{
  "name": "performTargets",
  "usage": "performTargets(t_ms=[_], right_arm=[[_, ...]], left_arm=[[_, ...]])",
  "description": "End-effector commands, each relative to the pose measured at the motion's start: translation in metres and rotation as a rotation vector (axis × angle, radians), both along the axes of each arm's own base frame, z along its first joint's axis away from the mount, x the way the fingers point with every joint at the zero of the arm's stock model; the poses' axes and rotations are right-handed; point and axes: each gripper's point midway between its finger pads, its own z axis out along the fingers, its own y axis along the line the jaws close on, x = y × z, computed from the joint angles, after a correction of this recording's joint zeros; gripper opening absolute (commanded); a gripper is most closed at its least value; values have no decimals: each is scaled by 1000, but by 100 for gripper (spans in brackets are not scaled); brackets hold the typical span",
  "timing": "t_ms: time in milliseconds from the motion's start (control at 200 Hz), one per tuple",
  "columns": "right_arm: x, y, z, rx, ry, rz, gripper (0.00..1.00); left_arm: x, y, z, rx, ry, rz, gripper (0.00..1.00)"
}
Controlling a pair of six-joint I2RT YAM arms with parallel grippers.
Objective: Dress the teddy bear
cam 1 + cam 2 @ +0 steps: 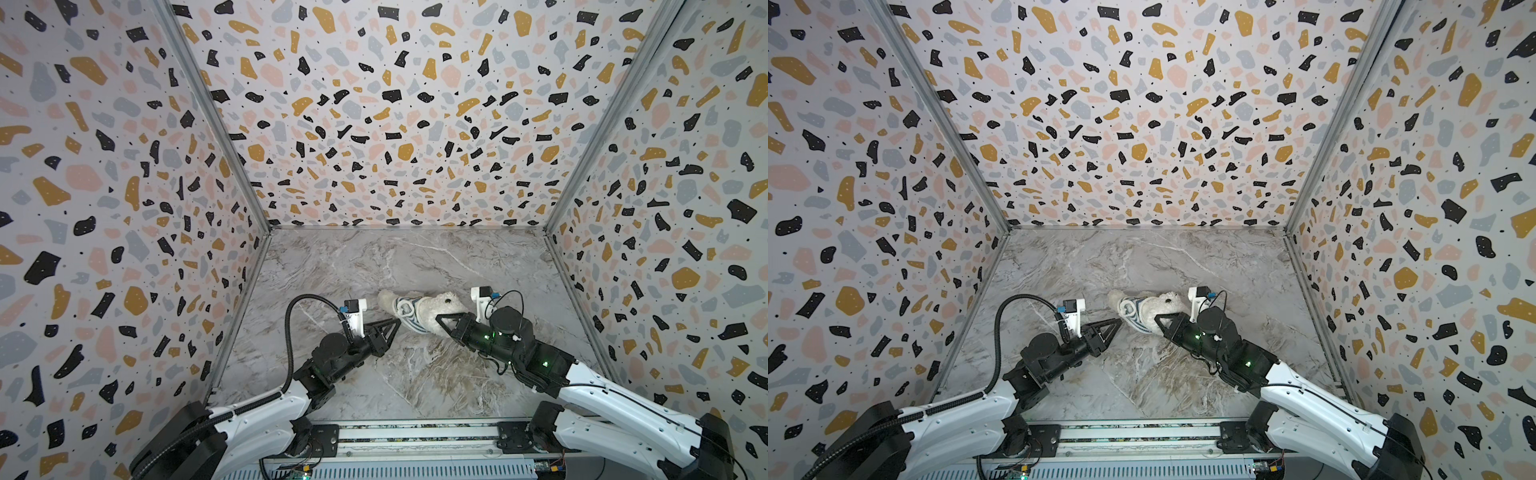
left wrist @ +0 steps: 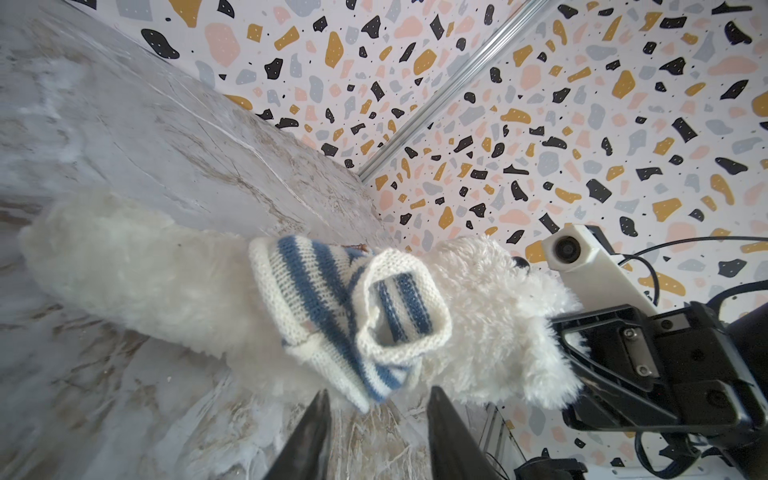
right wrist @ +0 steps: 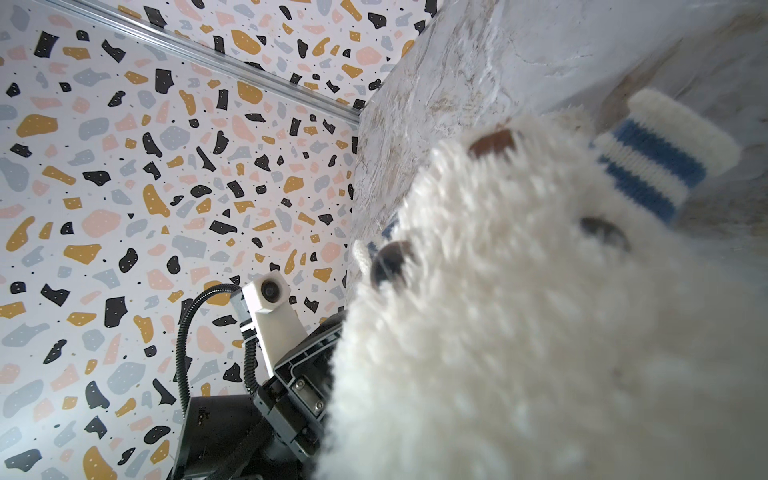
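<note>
teddy bear [image 1: 432, 311] is held up in the air above the middle of the marble table [image 1: 374, 266] in both top views, head pointing toward 3 o'clock and legs toward 9 o'clock. the right gripper [image 1: 439, 320] is reaching in from 4 o'clock of the bear with its jaws pressing together on the fur of the head, seemingly to anchor the toy so cloth can be pulled against it. the blue-and-white striped knit shirt [image 2: 316, 299] is sitting bunched around the chest, and one sleeve [image 2: 399, 316] is gaping empty, so the dressing is looking only partly done. the left gripper [image 2: 378, 399] is hovering at 8 o'clock of the bear, just beside the shirt's lower hem, jaws standing apart and gripping nothing. it is probably lining up to pinch that hem and draw it toward the legs.
</note>
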Motion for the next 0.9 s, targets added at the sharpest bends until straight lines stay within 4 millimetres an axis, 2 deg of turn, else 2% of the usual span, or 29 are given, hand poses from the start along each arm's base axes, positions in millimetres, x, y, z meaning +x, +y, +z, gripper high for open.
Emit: performTargets(t_ms=[0,85,496,596,771,896], right_arm=[[5,5,52,107,-93,-8,0],[3,9,54,113,-92,0,0],[-1,13,51,127,-76,10,0],[-2,13,50,125,-76,9,0],[-2,13,51,124,-82,9,0],[-2,11,52,123,-91,4,0]], left_arm=[[5,4,7,-18,-8,35,38],[9,0,14,-20,-17,34,38],[22,-17,21,-97,12,9,32],[24,-19,19,-86,18,5,25],[31,-12,-2,-52,73,53,0],[36,4,-19,-28,125,110,0]])
